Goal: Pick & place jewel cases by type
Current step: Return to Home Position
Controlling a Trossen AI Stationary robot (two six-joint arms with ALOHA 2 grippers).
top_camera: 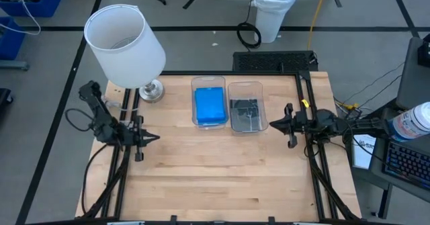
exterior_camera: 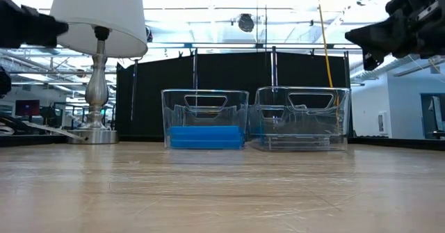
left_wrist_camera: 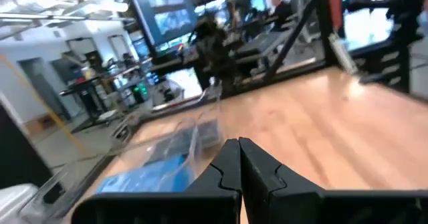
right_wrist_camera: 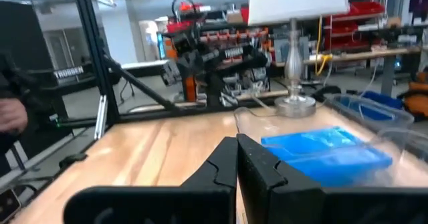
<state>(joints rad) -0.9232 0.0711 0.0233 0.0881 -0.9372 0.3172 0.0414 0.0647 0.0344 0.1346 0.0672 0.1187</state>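
Observation:
Blue jewel cases lie stacked flat in the left clear bin; they also show in the low view and both wrist views. Dark grey transparent cases lie in the right clear bin, faint in the low view. My left gripper hovers near the table's left side, shut and empty. My right gripper hovers just right of the right bin, shut and empty.
A table lamp with a white shade and a silver base stands at the far left of the table. The two bins sit side by side at the far middle. Bare wood fills the near half.

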